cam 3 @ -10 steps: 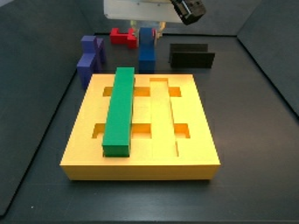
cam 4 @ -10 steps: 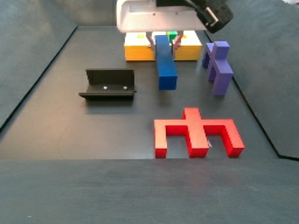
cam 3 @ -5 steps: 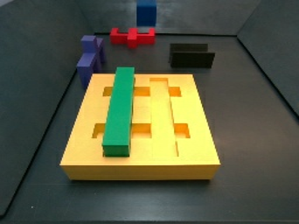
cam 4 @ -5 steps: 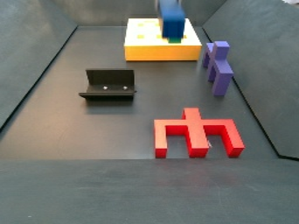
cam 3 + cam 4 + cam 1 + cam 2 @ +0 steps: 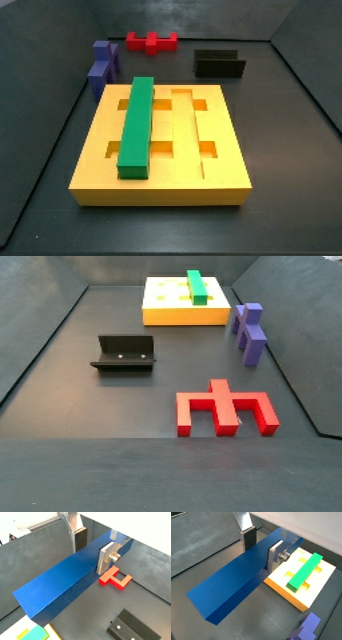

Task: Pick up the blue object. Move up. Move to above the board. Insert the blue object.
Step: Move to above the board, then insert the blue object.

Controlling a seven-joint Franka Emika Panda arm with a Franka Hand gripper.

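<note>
Overhead, the hand (image 5: pixel 263 545) clamped the blue bar (image 5: pixel 241 579) between its plates, out of both side views, above the counter (image 5: pixel 211 552) beside the board (image 5: pixel 302 592) bearing a green bar (image 5: pixel 305 572).

Blue object (image 5: pixel 63 577) clamped between gripper (image 5: pixel 92 548) fingers; board (image 5: pixel 214 175) below.

Green bar (image 5: pixel 135 125); purple block (image 5: pixel 250 332); red piece (image 5: pixel 226 408); fixture (image 5: pixel 126 353)

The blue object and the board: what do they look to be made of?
The blue object, held between the gripper's fingers in both wrist views, looks like smooth, hard plastic: uniform colour, a soft sheen, crisp edges. The board looks like matte yellow-orange plastic with clean-cut slots, possibly painted wood. The fingers look like brushed metal.
</note>
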